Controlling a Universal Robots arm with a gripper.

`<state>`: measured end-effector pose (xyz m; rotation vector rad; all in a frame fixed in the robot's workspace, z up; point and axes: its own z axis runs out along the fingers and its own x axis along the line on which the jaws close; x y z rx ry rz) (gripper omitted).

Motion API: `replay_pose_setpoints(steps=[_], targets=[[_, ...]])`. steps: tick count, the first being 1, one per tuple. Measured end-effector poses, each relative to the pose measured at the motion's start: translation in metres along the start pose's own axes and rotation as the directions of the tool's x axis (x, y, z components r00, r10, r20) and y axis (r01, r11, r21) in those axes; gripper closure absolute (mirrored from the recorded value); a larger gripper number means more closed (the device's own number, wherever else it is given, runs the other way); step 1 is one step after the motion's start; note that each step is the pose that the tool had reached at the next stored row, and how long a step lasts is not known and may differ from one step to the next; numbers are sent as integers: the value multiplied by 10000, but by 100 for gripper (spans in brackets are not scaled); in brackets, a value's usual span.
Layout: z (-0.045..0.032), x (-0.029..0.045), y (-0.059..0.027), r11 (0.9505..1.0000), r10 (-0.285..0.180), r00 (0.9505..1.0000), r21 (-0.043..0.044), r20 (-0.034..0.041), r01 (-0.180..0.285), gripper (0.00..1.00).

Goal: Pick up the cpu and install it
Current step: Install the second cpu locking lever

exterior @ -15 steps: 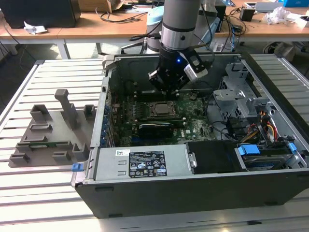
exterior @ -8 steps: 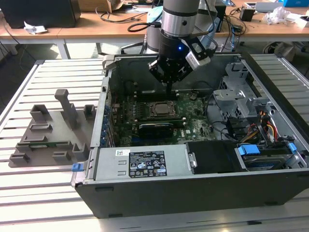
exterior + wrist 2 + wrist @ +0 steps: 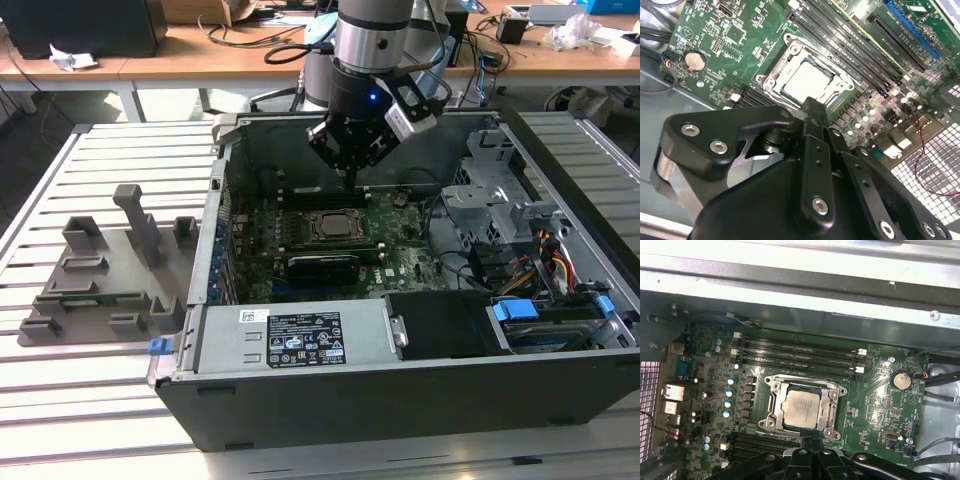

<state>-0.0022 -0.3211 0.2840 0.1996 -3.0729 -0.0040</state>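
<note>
CPU (image 3: 801, 407) seated in socket frame (image 3: 771, 405), motherboard (image 3: 880, 400) centre. Gripper (image 3: 350, 180) hovers at its 12 o'clock; fingers shut, empty. Thin, light, rigid, slick, fragile: grip edges.

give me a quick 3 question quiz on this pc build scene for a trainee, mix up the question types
1. True or false: the cpu lies in the socket frame on the motherboard.
2. Multiple choice: the gripper is A) over the grey tray, B) above the motherboard inside the computer case, C) outside the case at the exterior view's right.
3. Fill in: the round coin cell battery sits on the ____.

Key:
1. True. In both wrist views the silver chip lies inside the metal frame.
2. B. In the exterior view the gripper hangs just behind the socket.
3. motherboard
</note>
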Motion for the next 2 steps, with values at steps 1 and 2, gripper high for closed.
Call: replay_pose_setpoints(steps=[1, 2], targets=[[0, 0, 0, 10000, 0, 10000, 0, 0, 0, 89], [-1, 0, 0, 10000, 0, 10000, 0, 0, 0, 89]])
